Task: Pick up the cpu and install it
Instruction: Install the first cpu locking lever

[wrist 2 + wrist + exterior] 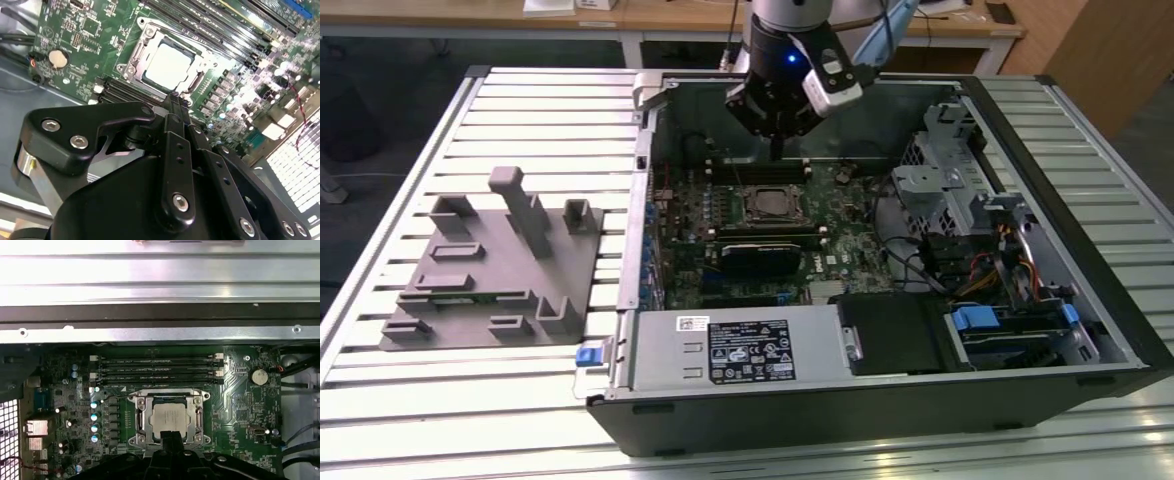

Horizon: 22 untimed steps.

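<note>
The open computer case (pixel 881 400) lies on the slatted table (pixel 534 400) and holds one motherboard (pixel 90 30). One cpu (pixel 168 65) sits inside the socket frame (pixel 170 419) on this board, with the pale top up. The gripper (pixel 175 100) hangs just above it, its fingers pressed together and holding nothing. One grey fixture (pixel 494 265) stands on the exterior view's left, close beside the case.
</note>
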Tool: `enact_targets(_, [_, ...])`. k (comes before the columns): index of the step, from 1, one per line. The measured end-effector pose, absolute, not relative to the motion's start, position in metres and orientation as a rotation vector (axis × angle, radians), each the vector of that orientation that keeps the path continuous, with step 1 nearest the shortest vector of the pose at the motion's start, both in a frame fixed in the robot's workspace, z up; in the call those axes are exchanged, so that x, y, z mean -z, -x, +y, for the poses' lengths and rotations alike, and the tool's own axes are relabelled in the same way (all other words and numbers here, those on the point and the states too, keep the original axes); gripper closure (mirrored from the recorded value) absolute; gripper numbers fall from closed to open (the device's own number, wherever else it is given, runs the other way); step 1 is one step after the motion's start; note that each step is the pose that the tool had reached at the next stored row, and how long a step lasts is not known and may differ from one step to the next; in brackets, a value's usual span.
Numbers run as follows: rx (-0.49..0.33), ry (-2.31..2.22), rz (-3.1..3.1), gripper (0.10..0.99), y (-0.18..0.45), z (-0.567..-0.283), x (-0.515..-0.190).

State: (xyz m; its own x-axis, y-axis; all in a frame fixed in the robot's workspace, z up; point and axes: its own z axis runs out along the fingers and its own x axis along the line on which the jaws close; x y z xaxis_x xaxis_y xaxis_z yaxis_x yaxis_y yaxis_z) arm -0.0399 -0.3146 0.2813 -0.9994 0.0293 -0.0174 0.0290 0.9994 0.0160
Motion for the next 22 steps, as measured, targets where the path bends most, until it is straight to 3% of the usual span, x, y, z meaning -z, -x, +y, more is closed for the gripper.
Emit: enact_targets(22, [-0.028, 0.009, 3.121, 0.980, 0.076, -0.315, -0.271])
